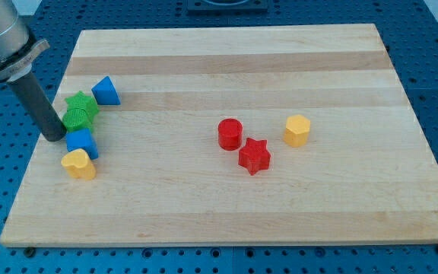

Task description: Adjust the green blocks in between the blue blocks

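my tip (54,138) has no jaws, just a bare rod, touching the blue cube (81,142) beside the green star (79,102) and green round block (77,117), below the blue triangle (106,90). pushing downward risks shoving the cube into the yellow heart (78,164).

My tip (54,137) stands on the board (226,205) near its left edge, just left of the blue block (81,142) and the green block (78,117). The green block lies above the blue one, with the green star (80,102) touching it from above. The blue wedge (106,90) sits up and right of the star. The yellow heart (78,164) touches the blue block from below. Well apart, at mid-board, the red cylinder (230,134) sits up and left of the red star (254,156). The yellow hexagon (297,130) lies to their right.
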Controlling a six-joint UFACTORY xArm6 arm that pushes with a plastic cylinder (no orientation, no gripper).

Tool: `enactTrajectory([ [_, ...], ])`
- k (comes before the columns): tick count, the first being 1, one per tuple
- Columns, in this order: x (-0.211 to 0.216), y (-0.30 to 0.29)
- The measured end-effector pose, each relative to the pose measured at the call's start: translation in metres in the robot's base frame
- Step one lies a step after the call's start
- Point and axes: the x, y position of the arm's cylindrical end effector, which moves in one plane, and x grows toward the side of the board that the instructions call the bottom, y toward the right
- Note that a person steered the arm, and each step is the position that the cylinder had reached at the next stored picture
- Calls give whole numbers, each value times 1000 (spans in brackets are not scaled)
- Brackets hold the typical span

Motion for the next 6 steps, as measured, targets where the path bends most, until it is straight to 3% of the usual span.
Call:
enactTrajectory([
  [4,0,15],
  [6,-4,-32],
])
